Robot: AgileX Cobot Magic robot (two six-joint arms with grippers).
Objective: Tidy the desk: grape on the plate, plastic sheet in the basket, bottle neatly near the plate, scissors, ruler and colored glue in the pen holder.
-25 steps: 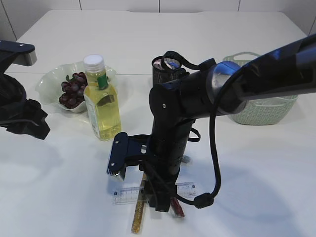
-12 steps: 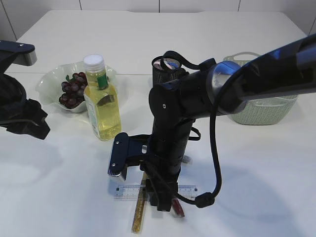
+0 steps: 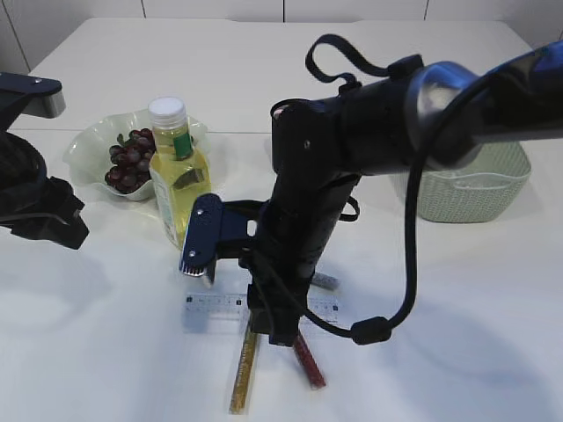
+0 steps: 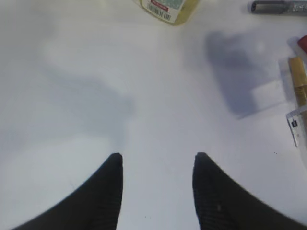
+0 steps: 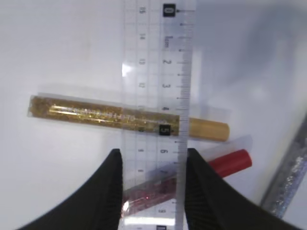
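Note:
My right gripper [image 3: 271, 323] [image 5: 151, 153] is shut on the clear ruler [image 3: 215, 303] [image 5: 158, 72] and holds it flat a little above the table. Below it lie a gold glue tube [image 3: 244, 374] [image 5: 76, 111], a red glue tube [image 3: 310, 362] [image 5: 230, 162] and a silver glue tube [image 3: 325, 280] [image 5: 288, 182]. The yellow bottle [image 3: 183, 189] stands upright next to the plate [image 3: 88, 145] that holds the grapes [image 3: 130, 160]. My left gripper [image 4: 158, 155] is open and empty over bare table at the left. The black mesh pen holder [image 3: 281, 119] is mostly hidden behind my right arm. Scissors and plastic sheet do not show.
A pale green basket [image 3: 466, 198] stands at the right behind my right arm. The left wrist view shows the bottle's base [image 4: 168, 7], the silver glue tube [image 4: 278, 6], the gold glue tube [image 4: 298, 76] and the ruler's end [image 4: 293, 125] at its right edge.
My right gripper has risen with the ruler, which now hangs above the glue tubes instead of lying on them. The left arm has not moved.

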